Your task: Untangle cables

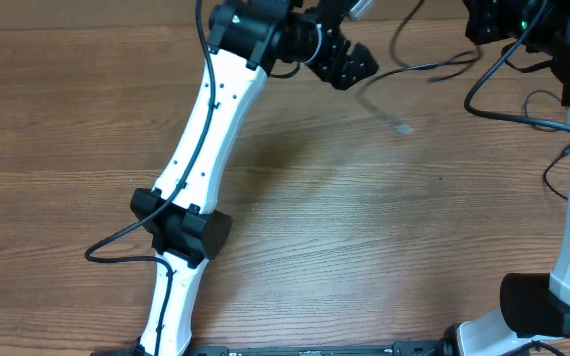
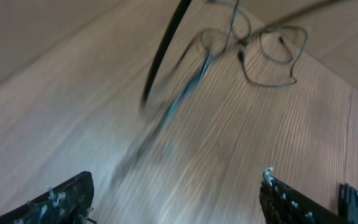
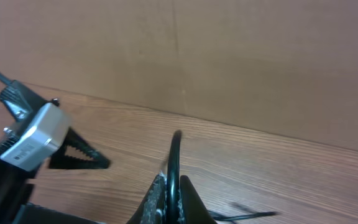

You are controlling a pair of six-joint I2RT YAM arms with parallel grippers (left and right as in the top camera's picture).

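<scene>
Pulling-apart step, I think — the right hand is clamped on a strand of the thin black flexible cables, which lie tangled on the far side of the brown wooden desk. The left hand hovers above, spread wide apart and empty. Next I'd guess the left hand needs to grip the strand the right hand holds, and the right hand then lets go.
</scene>
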